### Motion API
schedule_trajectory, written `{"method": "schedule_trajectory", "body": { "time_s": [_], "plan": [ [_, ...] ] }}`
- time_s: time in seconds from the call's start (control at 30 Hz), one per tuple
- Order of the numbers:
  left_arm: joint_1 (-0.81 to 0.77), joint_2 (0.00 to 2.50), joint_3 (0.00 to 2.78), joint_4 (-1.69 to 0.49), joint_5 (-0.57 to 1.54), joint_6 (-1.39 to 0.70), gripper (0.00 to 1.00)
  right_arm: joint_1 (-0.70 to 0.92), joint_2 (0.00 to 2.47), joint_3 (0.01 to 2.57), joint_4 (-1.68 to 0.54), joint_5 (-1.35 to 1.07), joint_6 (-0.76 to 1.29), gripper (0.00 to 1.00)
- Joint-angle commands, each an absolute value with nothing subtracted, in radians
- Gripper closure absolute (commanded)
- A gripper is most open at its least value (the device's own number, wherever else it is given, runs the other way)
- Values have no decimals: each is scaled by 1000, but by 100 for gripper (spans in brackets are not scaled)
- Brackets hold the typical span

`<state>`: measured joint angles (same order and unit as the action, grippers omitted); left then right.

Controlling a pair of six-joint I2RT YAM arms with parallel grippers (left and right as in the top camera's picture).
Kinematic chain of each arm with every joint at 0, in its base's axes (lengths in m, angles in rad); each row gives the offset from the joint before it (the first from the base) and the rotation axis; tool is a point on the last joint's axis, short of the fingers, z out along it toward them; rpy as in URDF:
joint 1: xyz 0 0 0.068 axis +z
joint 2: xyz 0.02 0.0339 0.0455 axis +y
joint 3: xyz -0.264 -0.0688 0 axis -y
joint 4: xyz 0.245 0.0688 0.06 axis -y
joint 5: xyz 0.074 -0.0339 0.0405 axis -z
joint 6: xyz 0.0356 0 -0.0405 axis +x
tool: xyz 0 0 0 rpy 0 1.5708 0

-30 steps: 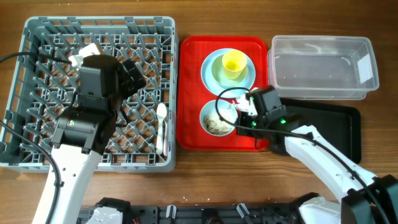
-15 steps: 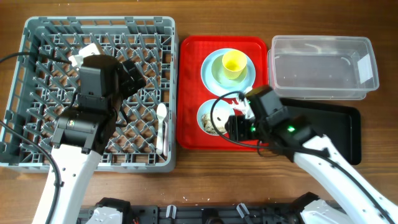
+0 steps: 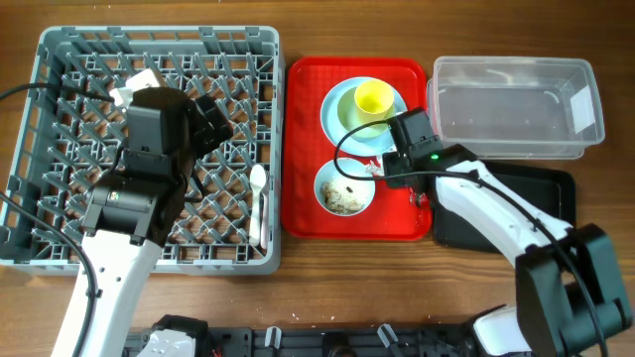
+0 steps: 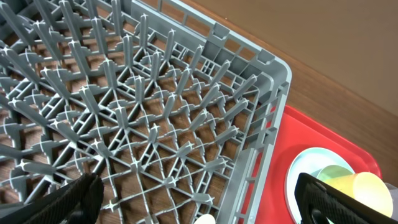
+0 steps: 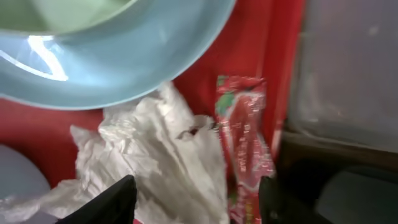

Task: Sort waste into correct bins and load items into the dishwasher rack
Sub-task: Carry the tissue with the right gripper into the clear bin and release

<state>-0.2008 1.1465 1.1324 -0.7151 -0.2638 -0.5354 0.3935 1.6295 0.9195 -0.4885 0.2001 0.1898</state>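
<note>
**Right end effector** [image 5: 196, 190]: released, jaws apart, gripping nothing. Its fingers [image 5: 118, 202] straddle the crumpled white tissue [image 5: 155, 155] and the red snack wrapper [image 5: 244, 140]. These lie side by side on the red tray [image 5: 273, 43], just below the rim of the light blue plate [image 5: 143, 68].

**Handling**
- Tissue: judged very light, soft and compressible. Pinch the raised crumpled bulk at its middle, because a loose edge may tear or trail.
- Wrapper: judged light, thin and probably slippery, and it lies flat. Grip it across the narrow width, with the fingertips down at the tray surface.
- The two sit close together, so a wide closure could collect both.

**Left end effector** [image 4: 199, 202]: released, jaws fully spread and empty, above the dishwasher rack [image 4: 155, 124].

**Count**
- Tissue: one.
- Wrapper: one.
- Plate: one, carrying one pale green dish [image 3: 347, 117] and one yellow cup [image 3: 374, 99].
- Bowl [image 3: 320, 188]: one, holding the food scraps [image 3: 345, 200].
- White spoon [image 3: 258, 193]: one, lying in the rack.
- Fork: cannot be identified for certain.
- Bins: two, a clear tub [image 3: 506, 62] and a black tray [image 3: 546, 203], both on the bench [image 3: 327, 288].
- Rack: one.
</note>
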Motion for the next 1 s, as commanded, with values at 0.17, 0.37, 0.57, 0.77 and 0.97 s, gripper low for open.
{"method": "schedule_trajectory", "body": {
  "time_s": [0.17, 0.37, 0.57, 0.77, 0.97],
  "plan": [
    [-194, 1147, 1139, -712, -273, -531, 0, 392, 1660, 900, -529, 51, 160, 50],
    [-194, 1147, 1139, -712, -273, -530, 0, 392, 1661, 822, -433, 43, 221, 78],
    [-194, 1147, 1139, -712, -273, -530, 0, 392, 1468, 1159, -753, 129, 205, 96],
    [-194, 1147, 1139, -712, -273, -530, 0, 232, 1318, 1254, -666, 377, 212, 96],
    [-194, 1147, 1139, -712, -273, -531, 0, 9, 1663, 1249, -513, 184, 209, 14]
  ]
}}
